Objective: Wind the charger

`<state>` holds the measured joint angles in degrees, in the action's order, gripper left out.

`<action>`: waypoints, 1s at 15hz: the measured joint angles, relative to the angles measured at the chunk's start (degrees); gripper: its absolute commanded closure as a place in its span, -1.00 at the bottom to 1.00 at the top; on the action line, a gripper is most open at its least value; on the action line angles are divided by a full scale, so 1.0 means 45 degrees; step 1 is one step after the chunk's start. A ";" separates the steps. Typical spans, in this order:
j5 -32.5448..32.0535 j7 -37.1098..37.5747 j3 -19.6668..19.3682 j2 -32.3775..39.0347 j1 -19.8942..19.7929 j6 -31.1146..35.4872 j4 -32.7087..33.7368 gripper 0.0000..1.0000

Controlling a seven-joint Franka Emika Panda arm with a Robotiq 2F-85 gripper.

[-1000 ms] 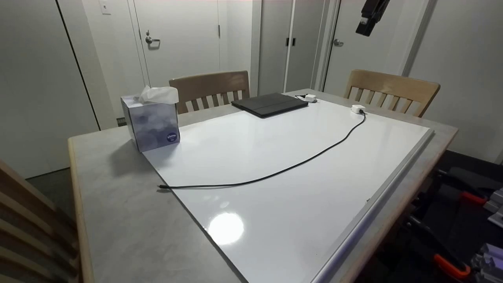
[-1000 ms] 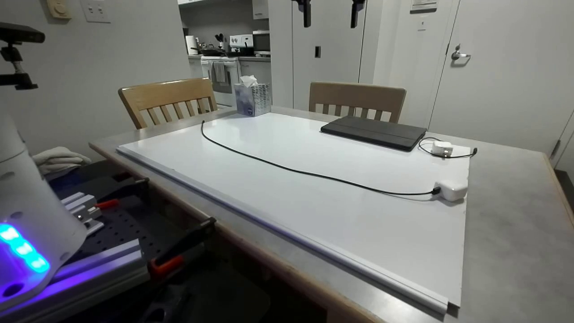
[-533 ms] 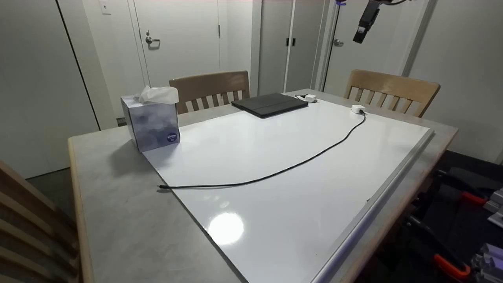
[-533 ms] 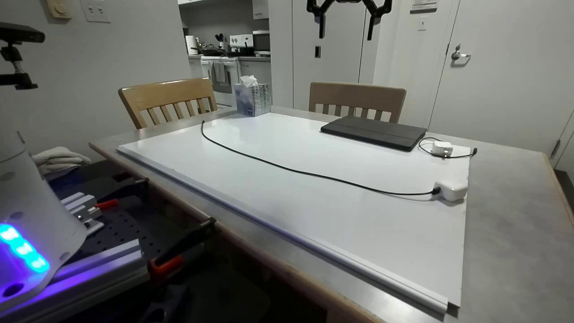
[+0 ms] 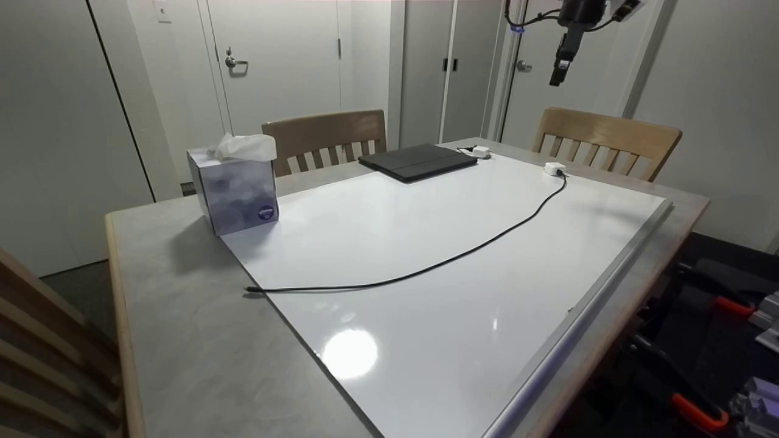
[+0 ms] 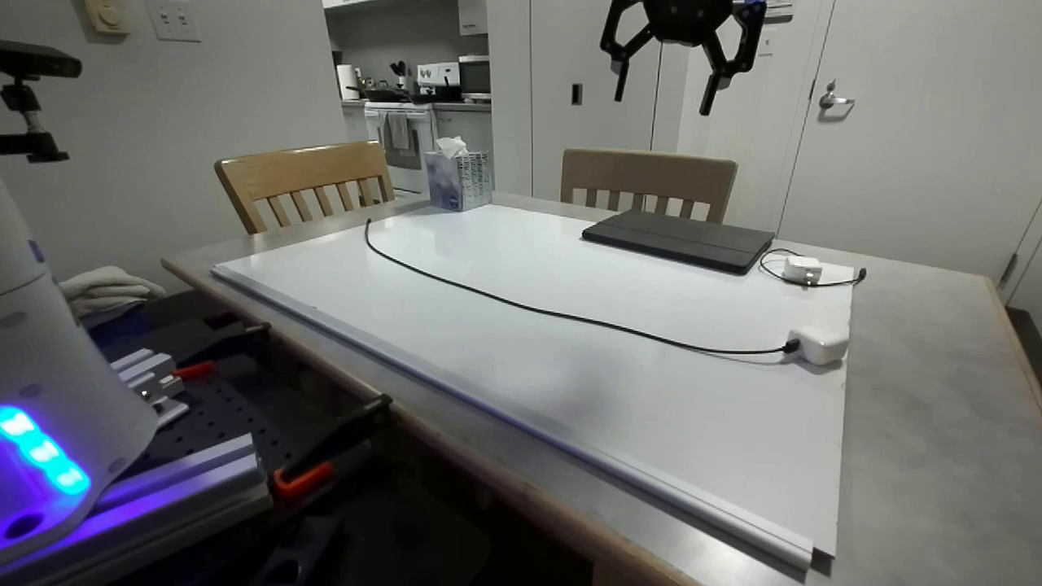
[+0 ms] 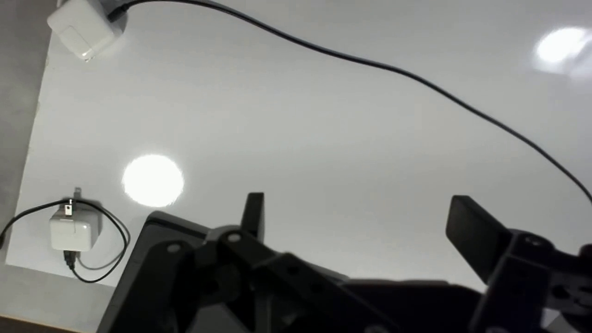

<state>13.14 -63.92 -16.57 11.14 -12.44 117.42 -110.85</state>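
One long, thin black cable (image 7: 393,69) with boxy white adapter (image 7: 83,27) lies unwound, mostly on glossy white board (image 7: 347,129). Black two-fingered gripper (image 6: 663,105) well above; jaws spread, empty. Wrist view: cable slants more along than across jaws' closing line; pinch probably needs turn.

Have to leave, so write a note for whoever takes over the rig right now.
Jaws: open, holding nothing, raised above the glossy white rectangular board.
Job's things: long, thin black charger cable lies uncoiled across the board, plugged into a rounded white adapter block; its free end passes the board's edge.
Probably not ours: second white adapter, near the flat dark rectangular laptop.
Done: no winding yet.
Left: grip the cable and wind it.
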 measured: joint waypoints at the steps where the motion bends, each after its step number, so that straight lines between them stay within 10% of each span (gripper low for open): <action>1: -0.0005 -0.0049 0.0097 0.0141 -0.0141 -0.0114 0.0178 -1.00; 15: 0.0238 0.2725 0.0606 0.1355 -0.0404 0.0337 0.0990 -1.00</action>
<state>14.22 -51.66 -13.84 17.24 -14.26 118.93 -106.40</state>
